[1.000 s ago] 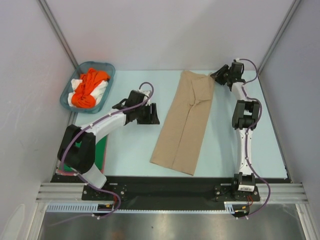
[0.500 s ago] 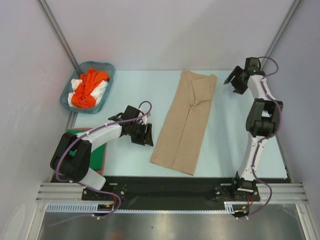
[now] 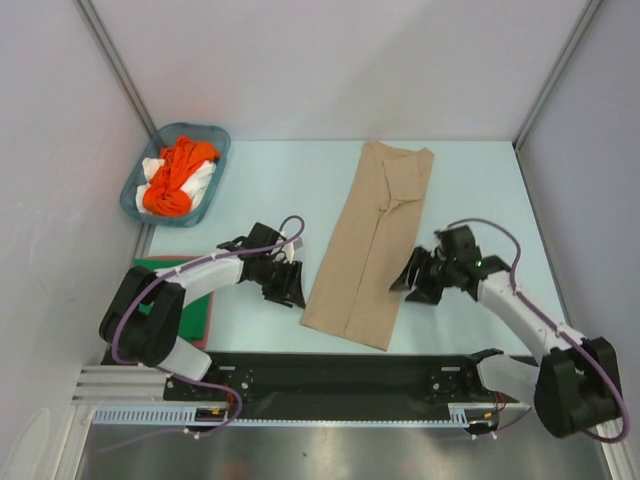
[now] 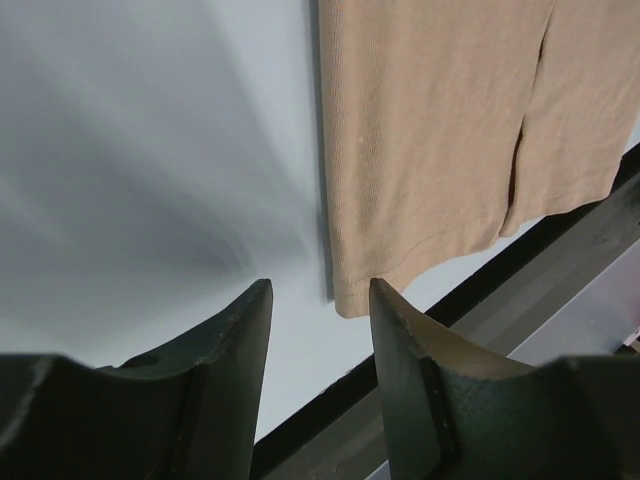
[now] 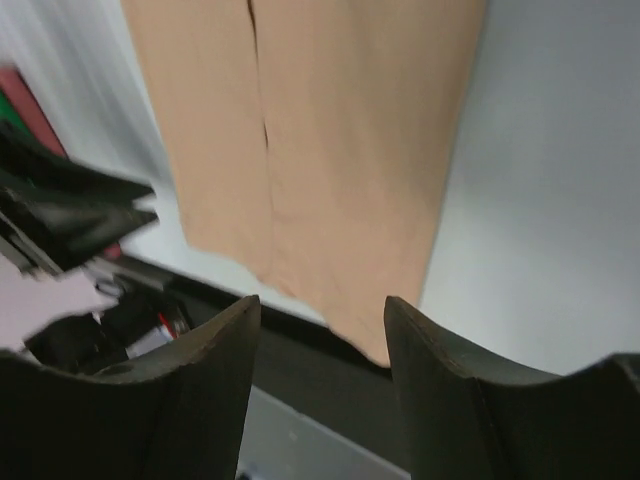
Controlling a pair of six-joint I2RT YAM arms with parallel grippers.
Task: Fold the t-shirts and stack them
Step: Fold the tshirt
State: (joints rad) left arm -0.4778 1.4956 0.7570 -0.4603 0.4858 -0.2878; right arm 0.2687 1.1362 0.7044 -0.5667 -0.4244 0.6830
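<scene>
noting a tan-beige t-shirt (image 3: 370, 245) lying flat near the middle of the pale surface (image 3: 270, 190), folded into a long narrow strip and running slantwise from the far side toward the near edge, its near end stopping just short of the black strip at the front.

finding the left gripper (image 3: 285, 282) just beside the near left corner of that strip, jaws standing apart and gripping nothing. looking down from the left wrist past the left gripper (image 4: 320, 290) onto that same corner of cloth, lying just beyond the fingertips and not between them.

finding the right gripper (image 3: 415, 280) just beside the strip's right edge, toward its near end, jaws likewise spread with nothing between them. looking from the right wrist past the right gripper (image 5: 322, 305) onto the near end of the tan cloth, with a fold line running along it.

noting a teal basket (image 3: 130, 195) sitting at the far left corner, carrying an orange t-shirt (image 3: 178, 175) bunched on top of a white t-shirt (image 3: 155, 167).

noting also a dark green t-shirt (image 3: 198, 308) lying flat at the near left of the surface, partly covered by the left arm, with the edge of a reddish t-shirt (image 3: 203, 338) showing beneath it.
</scene>
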